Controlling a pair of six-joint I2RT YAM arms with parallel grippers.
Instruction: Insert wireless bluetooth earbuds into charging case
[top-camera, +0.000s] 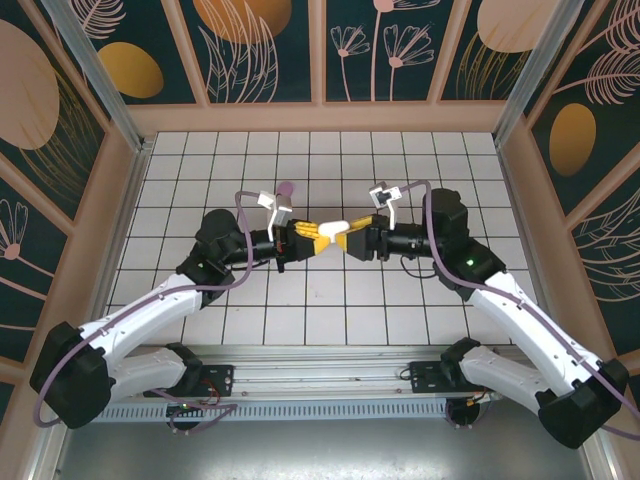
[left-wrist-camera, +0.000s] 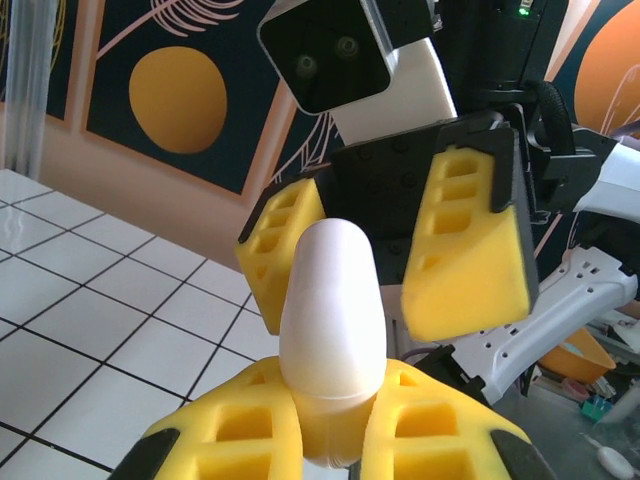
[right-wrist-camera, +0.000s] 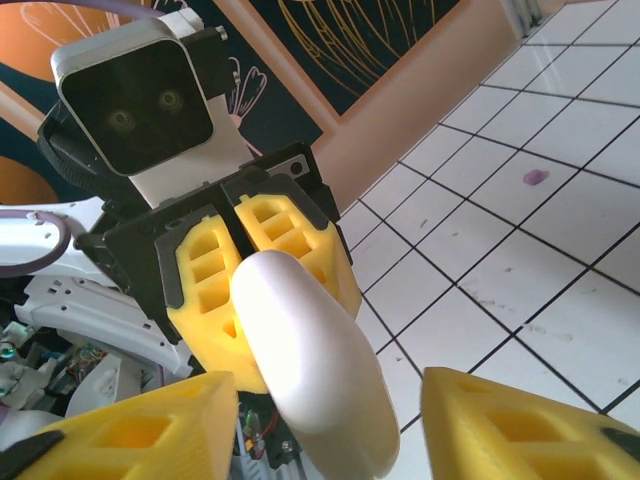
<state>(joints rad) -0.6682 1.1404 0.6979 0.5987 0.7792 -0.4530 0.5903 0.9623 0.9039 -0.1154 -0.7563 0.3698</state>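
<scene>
Finding: the charging case (left-wrist-camera: 335, 320) is off the tabletop (top-camera: 200, 160), in the air between the two arms at mid-scene. The left hand (left-wrist-camera: 335, 435) is clenched on one end of it, with a yellow pad on each side. The right hand (right-wrist-camera: 330, 425) is released. Its fingers (right-wrist-camera: 530, 420) stand one to each side of the free rounded end, and a gap shows on at least the one side.

Orientation: the case's long axis runs hand to hand, roughly level and across the top view. Its domed end points into the right hand. A faint seam crosses the body just clear of the left pads; the lid appears shut.

Assessment of the step in hand: the right hand is lining up to take the free end, probably to open the case or take it over.

Recommendations:
- Centre the dome between the right pads before closing; it sits nearer one pad at present.
- Close on the broad faces, not the curved tip, as the glossy shell is likely to squirt out.
- Keep the left grip firm until the right has a secure hold.
- Do not twist the case about its long axis.
</scene>
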